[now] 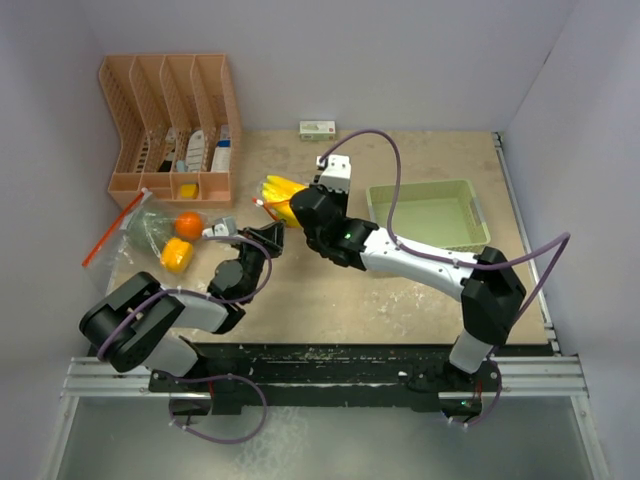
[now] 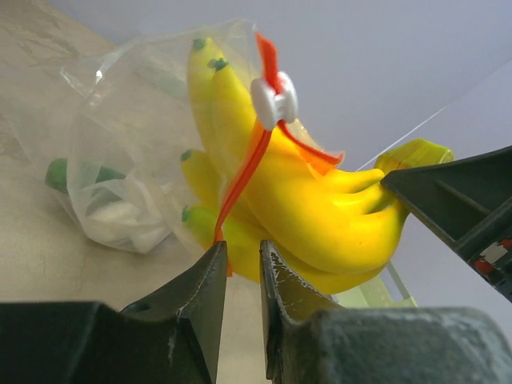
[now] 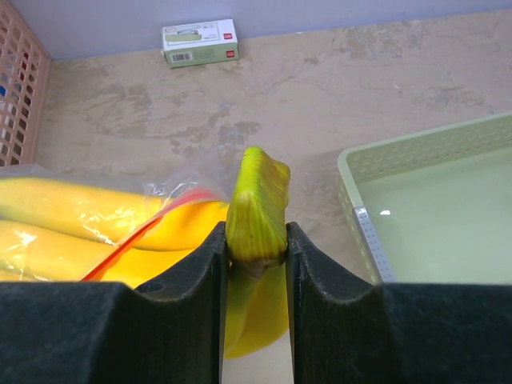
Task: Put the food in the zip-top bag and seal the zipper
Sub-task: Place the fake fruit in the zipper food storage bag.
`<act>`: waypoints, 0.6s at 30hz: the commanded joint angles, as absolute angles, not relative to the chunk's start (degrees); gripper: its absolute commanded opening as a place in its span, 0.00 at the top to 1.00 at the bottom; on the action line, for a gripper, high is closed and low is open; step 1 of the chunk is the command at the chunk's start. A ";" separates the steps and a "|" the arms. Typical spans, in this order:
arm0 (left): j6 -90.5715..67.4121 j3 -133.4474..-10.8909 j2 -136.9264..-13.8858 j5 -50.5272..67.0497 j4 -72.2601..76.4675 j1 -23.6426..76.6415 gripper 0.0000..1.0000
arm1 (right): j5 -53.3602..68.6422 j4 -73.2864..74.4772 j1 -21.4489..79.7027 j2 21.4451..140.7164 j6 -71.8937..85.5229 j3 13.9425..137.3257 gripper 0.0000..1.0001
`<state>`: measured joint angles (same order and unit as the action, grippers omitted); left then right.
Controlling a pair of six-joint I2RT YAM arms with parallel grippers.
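A bunch of yellow bananas hangs above the table at centre. My right gripper is shut on its green stem. The clear zip-top bag, with a red zipper and white slider, is draped over the banana tips. Green and white pieces lie in it. My left gripper is nearly shut, with the red zipper edge between its tips. In the top view a second bag lies at the left, with an orange and a yellow-orange piece at it.
A pale green tray stands to the right and also shows in the right wrist view. A peach slotted organiser stands at the back left. A small green box lies by the back wall.
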<state>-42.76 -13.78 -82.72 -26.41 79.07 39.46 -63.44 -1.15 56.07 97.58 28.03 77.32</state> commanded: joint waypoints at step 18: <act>-39.64 -18.45 -85.56 -27.94 83.63 39.57 0.77 | -65.43 -3.69 56.07 92.11 28.76 75.96 1.00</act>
